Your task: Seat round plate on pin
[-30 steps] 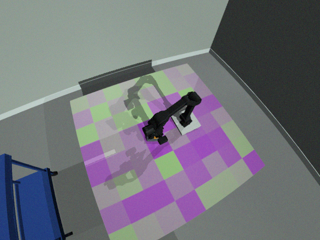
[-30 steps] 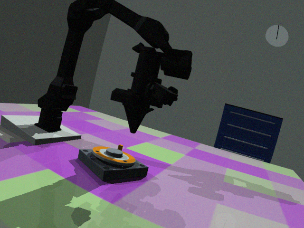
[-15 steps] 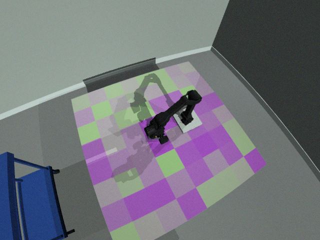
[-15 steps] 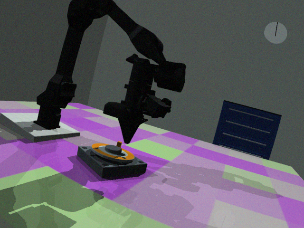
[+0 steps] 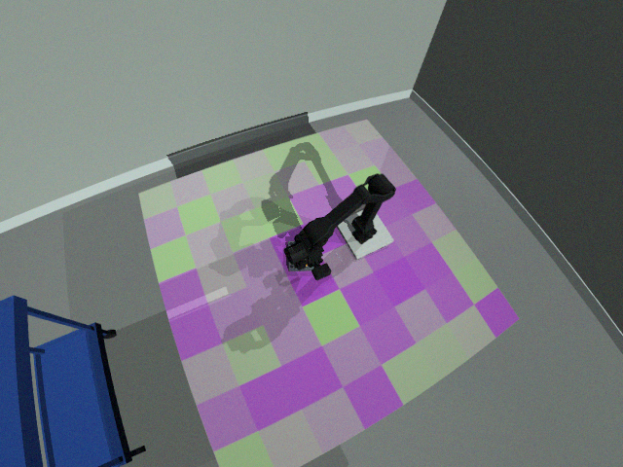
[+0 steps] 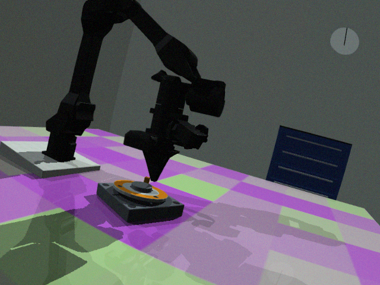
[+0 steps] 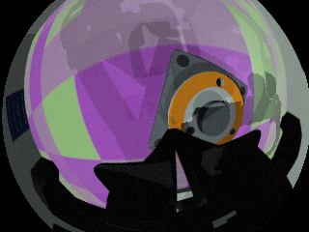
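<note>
Exterior view shows the orange tab [image 6: 146,179] upright on the plate [image 6: 139,189]; top view hides it under the arm. Gripper [image 6: 155,177] pinched closed, empty, tip just beside the tab, plate on base [image 6: 143,208] below.

The flat checkered mat [image 6: 196,187] alternates vivid purple, pale lilac and light green squares. A round plate [image 6: 122,186] is orange around a grey centre post [image 6: 142,186], on a dark grey square base [image 6: 153,211]. The jointed arm [image 6: 171,51] is black, the slatted panel [image 6: 308,165] navy blue.
</note>
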Robot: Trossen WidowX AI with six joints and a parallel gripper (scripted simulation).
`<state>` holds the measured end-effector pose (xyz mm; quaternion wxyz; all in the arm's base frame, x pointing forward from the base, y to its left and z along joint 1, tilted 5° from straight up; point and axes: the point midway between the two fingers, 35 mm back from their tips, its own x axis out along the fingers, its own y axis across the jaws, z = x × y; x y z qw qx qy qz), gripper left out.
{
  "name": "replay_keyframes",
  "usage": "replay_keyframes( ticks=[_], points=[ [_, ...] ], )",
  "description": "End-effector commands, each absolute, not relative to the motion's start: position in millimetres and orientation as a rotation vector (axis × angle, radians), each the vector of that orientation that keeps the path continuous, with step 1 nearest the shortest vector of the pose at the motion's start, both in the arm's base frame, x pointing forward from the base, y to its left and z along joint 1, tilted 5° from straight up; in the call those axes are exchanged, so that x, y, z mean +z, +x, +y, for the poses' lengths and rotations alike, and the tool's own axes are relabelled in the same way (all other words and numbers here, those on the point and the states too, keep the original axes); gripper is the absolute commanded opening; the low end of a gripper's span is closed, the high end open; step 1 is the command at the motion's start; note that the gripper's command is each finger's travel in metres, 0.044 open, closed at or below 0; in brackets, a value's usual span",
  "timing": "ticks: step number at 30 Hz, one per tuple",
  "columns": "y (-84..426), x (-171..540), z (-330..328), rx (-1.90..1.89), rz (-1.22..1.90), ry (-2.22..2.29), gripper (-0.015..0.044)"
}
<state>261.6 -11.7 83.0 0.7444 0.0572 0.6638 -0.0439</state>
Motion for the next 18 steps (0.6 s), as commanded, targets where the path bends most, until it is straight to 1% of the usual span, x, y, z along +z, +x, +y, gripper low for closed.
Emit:
replay_keyframes(
  ticks=[1, 18],
  points=[
    [255, 80, -11, -0.099, 1.461, 0.131, 0.0000],
    [238, 78, -14, -0.099, 1.462, 0.131, 0.0000]
  ],
)
